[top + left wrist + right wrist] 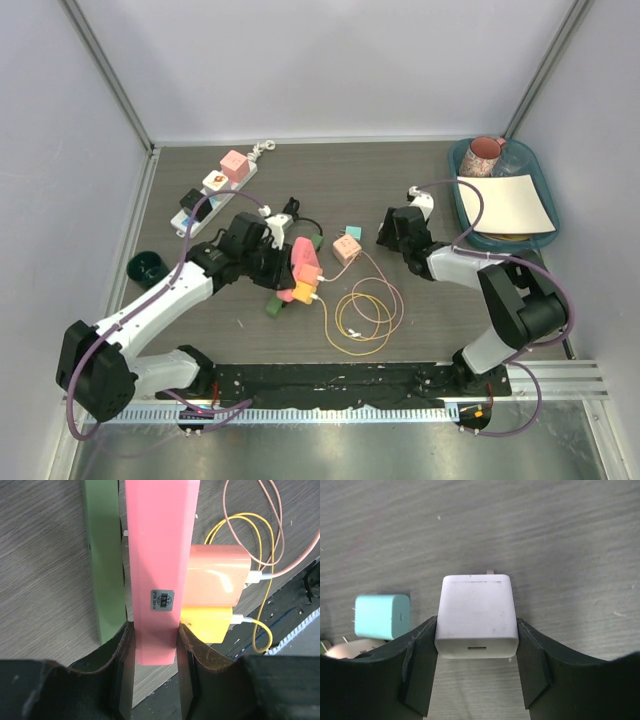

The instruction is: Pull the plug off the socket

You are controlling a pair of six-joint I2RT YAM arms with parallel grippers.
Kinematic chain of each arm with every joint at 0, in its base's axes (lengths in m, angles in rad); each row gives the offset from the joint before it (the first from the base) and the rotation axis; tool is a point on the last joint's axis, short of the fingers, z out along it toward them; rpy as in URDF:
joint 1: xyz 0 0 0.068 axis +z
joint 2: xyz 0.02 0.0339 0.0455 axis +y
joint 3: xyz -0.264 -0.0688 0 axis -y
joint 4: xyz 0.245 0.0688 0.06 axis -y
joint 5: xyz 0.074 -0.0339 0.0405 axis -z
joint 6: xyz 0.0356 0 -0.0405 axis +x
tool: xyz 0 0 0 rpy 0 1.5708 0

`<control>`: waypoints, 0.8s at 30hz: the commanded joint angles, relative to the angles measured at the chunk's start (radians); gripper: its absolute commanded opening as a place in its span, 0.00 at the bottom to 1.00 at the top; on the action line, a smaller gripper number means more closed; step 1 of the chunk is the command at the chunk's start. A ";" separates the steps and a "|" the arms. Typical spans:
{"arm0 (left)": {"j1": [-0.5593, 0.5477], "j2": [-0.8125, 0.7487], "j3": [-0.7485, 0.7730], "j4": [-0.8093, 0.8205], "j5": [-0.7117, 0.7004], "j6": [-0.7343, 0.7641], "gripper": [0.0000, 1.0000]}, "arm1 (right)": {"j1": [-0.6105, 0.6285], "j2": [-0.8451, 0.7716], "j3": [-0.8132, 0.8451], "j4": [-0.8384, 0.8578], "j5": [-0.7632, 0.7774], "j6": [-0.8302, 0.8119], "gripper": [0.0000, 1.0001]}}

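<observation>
Rigid pink socket strip [157,555], centre frame, clamped in left hand [154,642]; peach adapter [217,575] and yellow adapter [207,624] plugged in: 2 light, slick blocks, probably best gripped on flat sides. Right hand [476,635], half-spread, has white cube charger [476,612] between its fingers.

Pink socket strip [152,570]: smooth plastic, slight sheen.
Peach plug [217,575]: glossy plastic.
Yellow plug [207,622]: same gloss.
White charger [476,612]: matt plastic, faintly scuffed.
Table [520,525]: grey wood-grain, matt.
My left gripper [154,630], its pads [120,655]: dark, leathery, creased.
</observation>
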 commanded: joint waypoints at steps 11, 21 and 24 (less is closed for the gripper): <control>0.023 -0.043 0.023 0.046 0.037 0.021 0.00 | 0.011 -0.222 0.058 -0.233 -0.110 -0.050 0.83; 0.024 -0.059 0.014 0.048 0.058 0.022 0.00 | 0.012 -0.377 0.147 -0.251 -0.650 -0.015 0.70; 0.023 -0.057 0.017 0.046 0.071 0.025 0.00 | 0.019 -0.359 0.156 -0.185 -0.812 0.049 0.67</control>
